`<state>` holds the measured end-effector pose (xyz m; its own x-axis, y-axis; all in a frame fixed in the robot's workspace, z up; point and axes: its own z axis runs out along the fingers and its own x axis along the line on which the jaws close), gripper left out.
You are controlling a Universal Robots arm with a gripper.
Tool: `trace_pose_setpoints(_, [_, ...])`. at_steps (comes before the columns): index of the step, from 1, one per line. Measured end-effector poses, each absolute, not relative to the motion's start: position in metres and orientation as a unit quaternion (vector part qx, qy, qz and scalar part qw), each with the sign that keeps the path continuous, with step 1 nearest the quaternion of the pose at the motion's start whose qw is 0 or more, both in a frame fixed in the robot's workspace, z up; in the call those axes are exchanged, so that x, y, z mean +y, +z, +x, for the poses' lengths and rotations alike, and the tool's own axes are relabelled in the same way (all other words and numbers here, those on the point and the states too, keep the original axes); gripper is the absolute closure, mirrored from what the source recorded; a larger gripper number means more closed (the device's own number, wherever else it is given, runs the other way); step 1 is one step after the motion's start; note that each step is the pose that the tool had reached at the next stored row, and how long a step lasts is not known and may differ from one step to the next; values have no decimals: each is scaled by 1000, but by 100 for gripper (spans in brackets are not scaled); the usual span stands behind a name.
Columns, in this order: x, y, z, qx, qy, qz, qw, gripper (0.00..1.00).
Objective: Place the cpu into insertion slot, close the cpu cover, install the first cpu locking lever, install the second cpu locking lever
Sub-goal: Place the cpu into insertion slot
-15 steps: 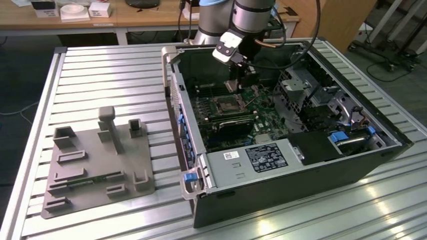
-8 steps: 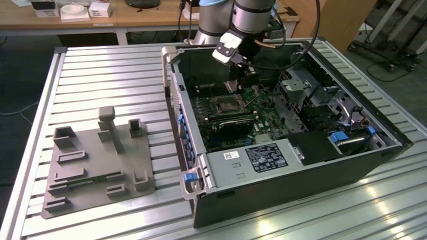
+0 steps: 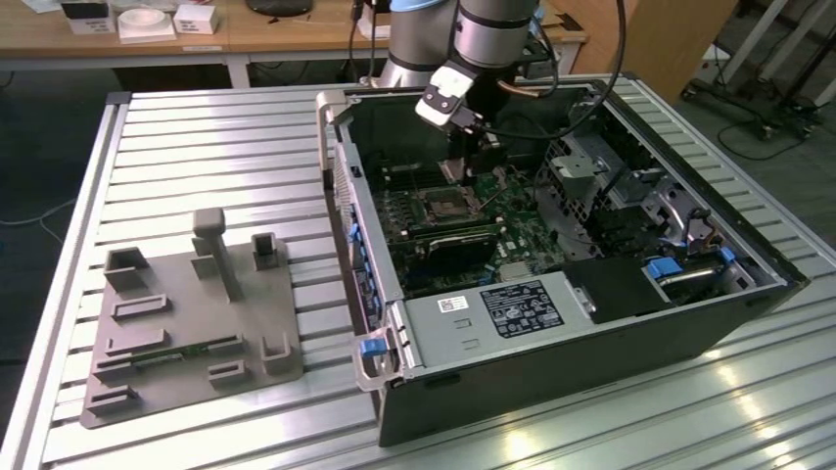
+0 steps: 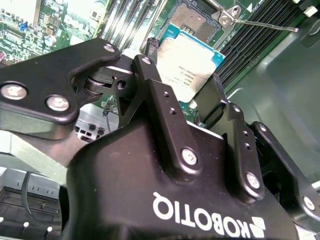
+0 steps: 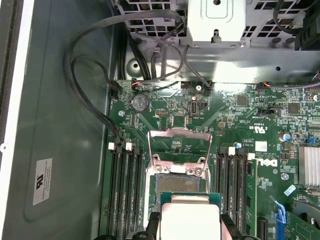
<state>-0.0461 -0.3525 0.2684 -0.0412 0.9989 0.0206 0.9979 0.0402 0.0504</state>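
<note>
My gripper (image 4: 185, 82) is shut on the cpu (image 4: 192, 62), a small square chip with a silvery top, one black finger on each of two opposite edges. In the first wrist view the cpu (image 5: 190, 217) hangs between the fingers (image 5: 152, 223) just short of the insertion slot (image 5: 177, 183), a dark square socket in the green motherboard. The cpu cover (image 5: 179, 133), a thin metal frame, lies swung open beyond the slot. A thin locking lever (image 4: 260, 23) sticks out beside the slot (image 4: 192, 17). In the exterior view the gripper (image 3: 453, 171) hovers inside the open computer case, above the slot (image 3: 438, 206).
Black memory slots (image 5: 122, 195) flank the socket on both sides. Cables (image 5: 85, 90) loop along the case wall. A labelled power supply box (image 3: 503, 308) sits at the case's near end. A grey fixture plate (image 3: 190, 323) lies on the slatted table at the exterior view's left.
</note>
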Motion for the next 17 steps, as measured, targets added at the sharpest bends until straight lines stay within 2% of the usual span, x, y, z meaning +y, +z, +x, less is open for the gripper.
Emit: trace_pose_setpoints(17, [-352, 263, -46, 721, 25, 692, 10, 46])
